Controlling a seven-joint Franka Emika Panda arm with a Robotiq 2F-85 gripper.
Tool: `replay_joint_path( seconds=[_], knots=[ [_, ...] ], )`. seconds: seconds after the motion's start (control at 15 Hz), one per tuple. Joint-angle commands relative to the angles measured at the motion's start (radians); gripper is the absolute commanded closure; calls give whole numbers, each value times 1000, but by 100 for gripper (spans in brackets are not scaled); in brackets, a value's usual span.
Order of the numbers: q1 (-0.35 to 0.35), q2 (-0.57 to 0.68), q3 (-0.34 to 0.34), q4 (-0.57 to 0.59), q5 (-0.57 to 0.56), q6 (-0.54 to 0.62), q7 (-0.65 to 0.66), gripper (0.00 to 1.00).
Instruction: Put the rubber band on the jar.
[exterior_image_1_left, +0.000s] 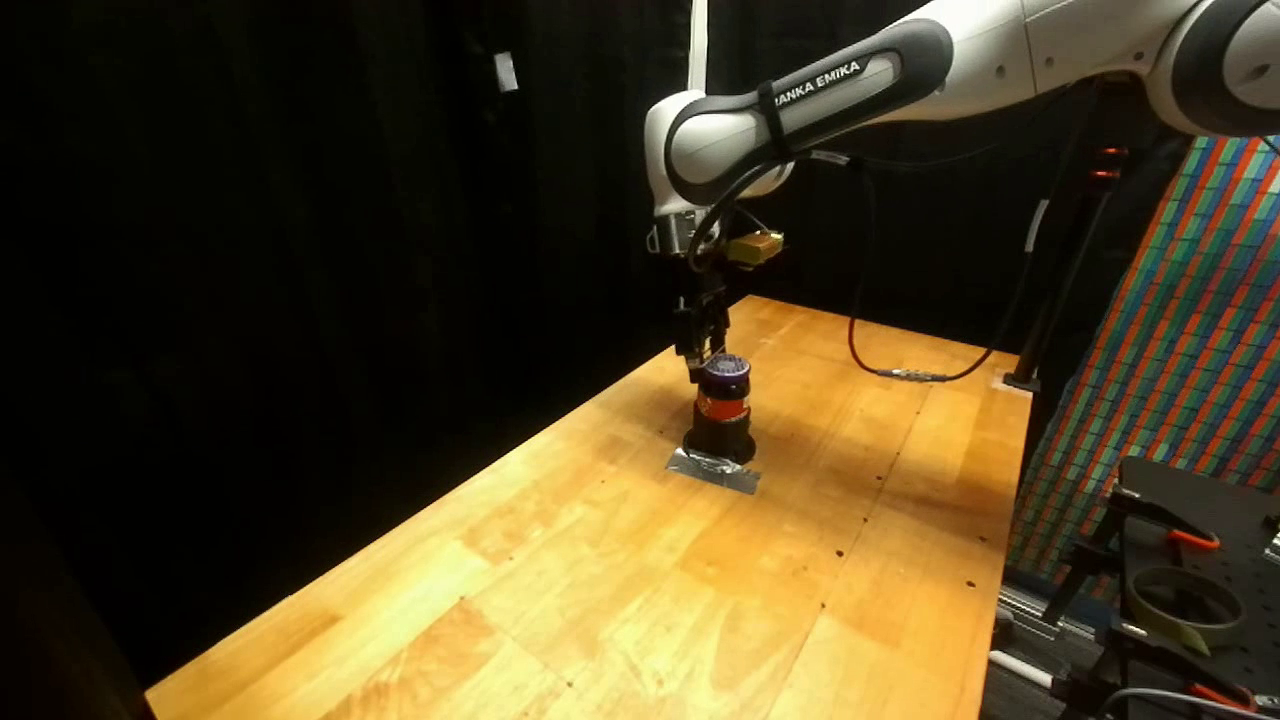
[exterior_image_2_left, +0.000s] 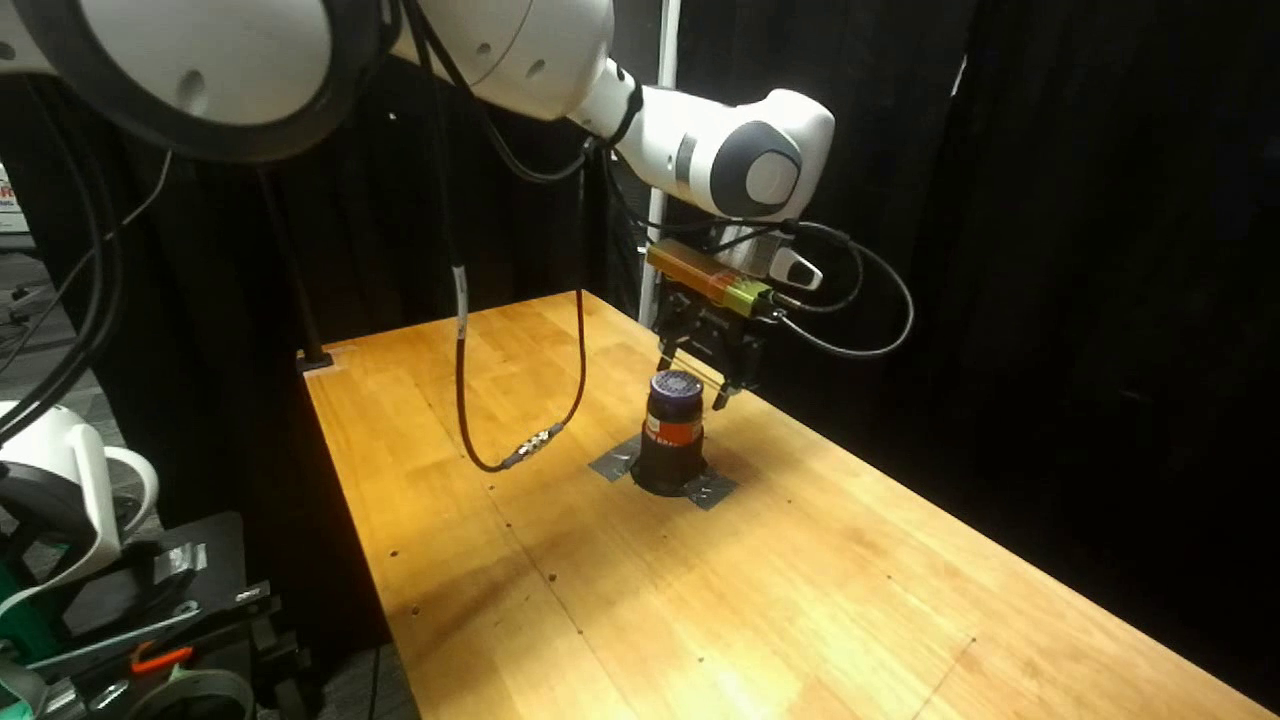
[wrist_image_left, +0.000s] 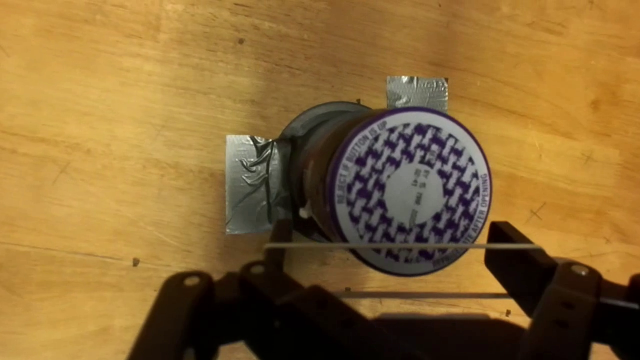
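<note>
The jar (exterior_image_1_left: 724, 408) stands upright on the wooden table, with a purple-and-white lid, an orange-red label and a wide black base. It shows in both exterior views (exterior_image_2_left: 673, 432), and its lid (wrist_image_left: 412, 195) fills the middle of the wrist view. My gripper (wrist_image_left: 390, 239) is open. A thin pale rubber band (wrist_image_left: 310, 245) is stretched across both fingers as a loop. In the wrist view its near strand crosses over the lid's lower part. In an exterior view the fingertips (exterior_image_2_left: 693, 382) are at about lid height, beside the jar. Contact between band and jar cannot be told.
Silver tape strips (wrist_image_left: 252, 185) hold the jar's base to the wooden table (exterior_image_1_left: 600, 570). A cable (exterior_image_2_left: 460, 390) hangs from the arm in a loop near the tabletop. A dark cart (exterior_image_1_left: 1200, 500) with a tape roll (exterior_image_1_left: 1185, 605) stands beside the table. Black curtains surround the table.
</note>
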Motion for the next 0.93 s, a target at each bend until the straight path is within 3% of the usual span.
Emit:
replay_joint_path(
  seconds=[0.0,0.33,0.53,0.87],
  knots=[
    [8,64,3,106,-27,-53,14,0],
    [12,51,-7,65,-51,-116,19,0],
    [4,-18,-13,-40,-72,-150,13,0],
    [-29,-168,-12,-281,-63,-75,-15,0]
  ],
)
